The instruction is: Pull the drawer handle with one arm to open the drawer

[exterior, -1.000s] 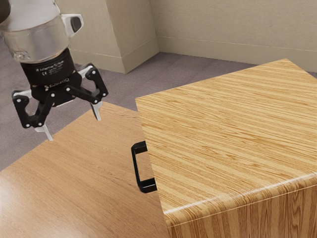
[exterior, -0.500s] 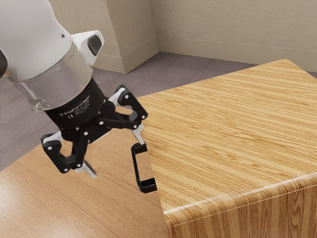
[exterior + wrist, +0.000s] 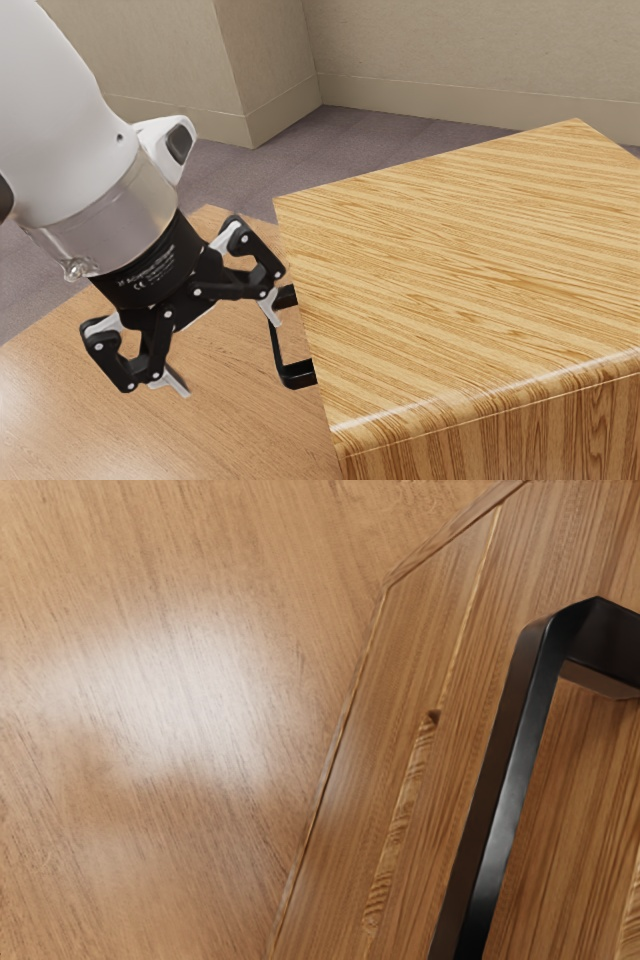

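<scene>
2-finger claw [image 3: 222,345] spread wide, gripping nothing, hovering low over bench [image 3: 60,430]. 1 fingertip [image 3: 268,305] just beside upper end of black drawer handle [image 3: 295,375], other well apart. Handle upright on front of wooden cabinet [image 3: 450,270].

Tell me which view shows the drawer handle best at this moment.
The wrist view: the drawer handle sits close and unblocked against the drawer front, one bend clear, its other end cut off. The exterior view shows it from farther off, its upper part partly covered by the open gripper.
</scene>
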### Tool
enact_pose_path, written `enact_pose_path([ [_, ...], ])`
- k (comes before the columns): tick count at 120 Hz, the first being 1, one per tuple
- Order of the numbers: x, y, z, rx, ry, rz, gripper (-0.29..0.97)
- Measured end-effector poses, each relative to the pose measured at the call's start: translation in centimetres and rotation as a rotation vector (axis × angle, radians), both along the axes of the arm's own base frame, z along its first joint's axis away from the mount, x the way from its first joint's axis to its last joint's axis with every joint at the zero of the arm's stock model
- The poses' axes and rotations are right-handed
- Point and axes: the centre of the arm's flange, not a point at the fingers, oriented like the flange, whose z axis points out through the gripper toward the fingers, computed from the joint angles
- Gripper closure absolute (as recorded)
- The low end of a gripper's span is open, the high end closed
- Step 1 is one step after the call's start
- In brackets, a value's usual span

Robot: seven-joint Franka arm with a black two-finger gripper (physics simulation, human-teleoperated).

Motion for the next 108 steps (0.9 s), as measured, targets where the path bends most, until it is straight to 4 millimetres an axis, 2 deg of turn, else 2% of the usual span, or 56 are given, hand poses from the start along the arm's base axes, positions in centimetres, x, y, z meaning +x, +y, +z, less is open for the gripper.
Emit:
enact_pose_path([
  [34, 0.4, 0.1, -1.3, 0.004, 0.017, 0.017, 0.0],
  [51, 0.7, 0.4, -2.9, 0.008, 0.042, 0.027, 0.0],
  [70, 0.9, 0.7, -3.6, 0.003, 0.049, 0.036, 0.0],
  [108, -0.9, 2.4, -4.8, -0.015, 0.057, 0.041, 0.0],
])
